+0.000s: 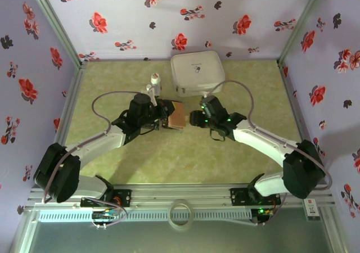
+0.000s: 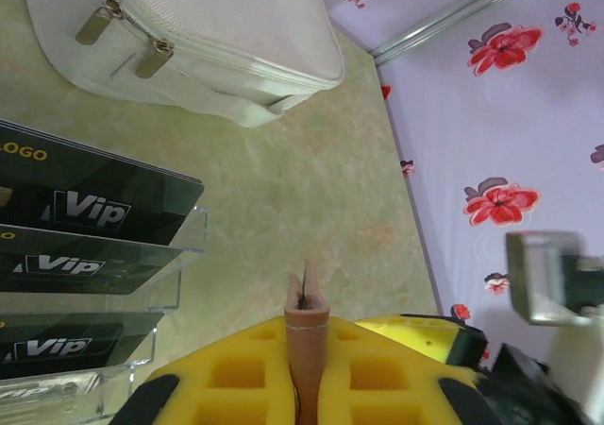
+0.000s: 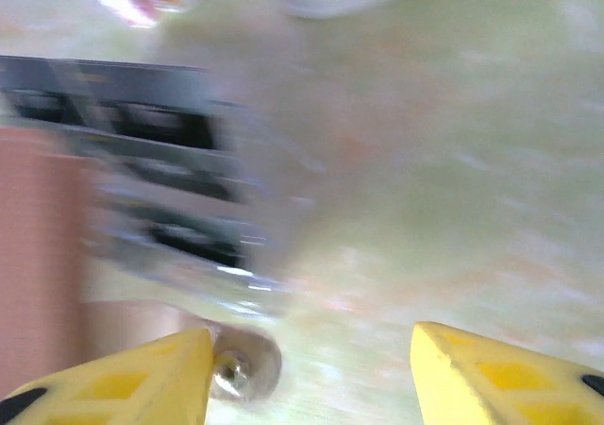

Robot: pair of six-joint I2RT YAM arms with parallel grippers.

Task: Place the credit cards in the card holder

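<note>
Left fingers (image 2: 236,378), padded in yellow, are clenched on the edge of the reddish-brown card holder (image 2: 307,340) and hold it upright at mid-table; whether it touches the table (image 2: 311,198) cannot be told. Right fingers (image 3: 123,382) stand apart with nothing between them, just to the right of the card holder (image 1: 178,117) and pointing toward it. That arm's own view is blurred.

Below the card holder, the credit cards (image 2: 94,208) stand in the steps of a clear plastic rack (image 2: 179,255). Their faces are dark, with pale "Vip" lettering. Through the blur they show again as dark bars (image 3: 123,123) ahead of the right fingers, beside the brown leather (image 3: 38,255).

Farther back, a small white bottle (image 1: 156,84) stands upright behind the left wrist. Right of it a white rounded case (image 1: 197,72) with two metal zip pulls (image 2: 151,57) lies close to the flowered back wall (image 1: 180,17).
</note>
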